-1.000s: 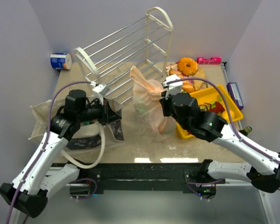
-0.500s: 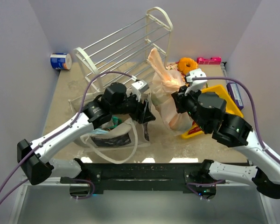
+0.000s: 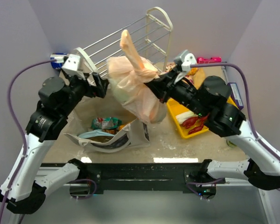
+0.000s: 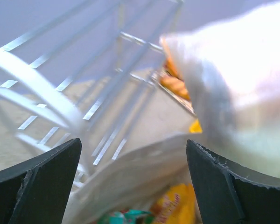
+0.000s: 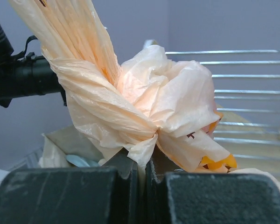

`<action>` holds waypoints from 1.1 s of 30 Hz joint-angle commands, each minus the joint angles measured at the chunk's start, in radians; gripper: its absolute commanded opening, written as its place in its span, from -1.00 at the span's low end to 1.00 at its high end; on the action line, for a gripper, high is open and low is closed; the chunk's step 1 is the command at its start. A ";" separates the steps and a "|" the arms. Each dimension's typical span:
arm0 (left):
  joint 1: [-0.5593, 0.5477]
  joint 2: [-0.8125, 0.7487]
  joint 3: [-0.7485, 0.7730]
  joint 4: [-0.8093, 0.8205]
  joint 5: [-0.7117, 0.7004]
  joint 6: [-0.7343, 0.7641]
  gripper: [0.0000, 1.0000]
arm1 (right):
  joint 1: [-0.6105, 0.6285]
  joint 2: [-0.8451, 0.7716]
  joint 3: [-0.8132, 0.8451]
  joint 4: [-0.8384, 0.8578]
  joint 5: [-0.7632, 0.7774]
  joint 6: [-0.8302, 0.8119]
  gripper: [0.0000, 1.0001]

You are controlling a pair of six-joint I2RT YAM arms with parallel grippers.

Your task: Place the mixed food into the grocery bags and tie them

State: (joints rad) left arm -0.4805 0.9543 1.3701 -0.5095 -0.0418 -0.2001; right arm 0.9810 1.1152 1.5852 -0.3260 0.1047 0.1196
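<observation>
The right hand (image 3: 156, 88) pinched the pink bag (image 3: 133, 95) by its right side, holding it above mid-surface. The left hand (image 3: 101, 87) gaped wide just left of it and the right hand looked nearer the upright twisted handle (image 3: 129, 49). The tote (image 3: 130, 137) lay below, by the near edge.
</observation>
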 commanded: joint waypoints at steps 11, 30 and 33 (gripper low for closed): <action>0.037 -0.190 0.001 -0.038 -0.722 0.018 1.00 | 0.005 0.330 -0.009 0.540 -0.468 -0.196 -1.00; 0.037 -0.210 -0.028 -0.006 -0.512 0.067 1.00 | 0.004 0.248 -0.153 0.095 -0.513 -0.244 -1.00; 0.037 -0.195 -0.023 -0.012 -0.478 0.062 1.00 | 0.004 0.374 -0.067 -0.005 -0.527 -0.258 -1.00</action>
State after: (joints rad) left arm -0.4458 0.7361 1.3479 -0.5625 -0.5869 -0.1455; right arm 0.9825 1.3621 1.4212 -0.1715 -0.3920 -0.1013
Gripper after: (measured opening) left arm 0.996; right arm 0.036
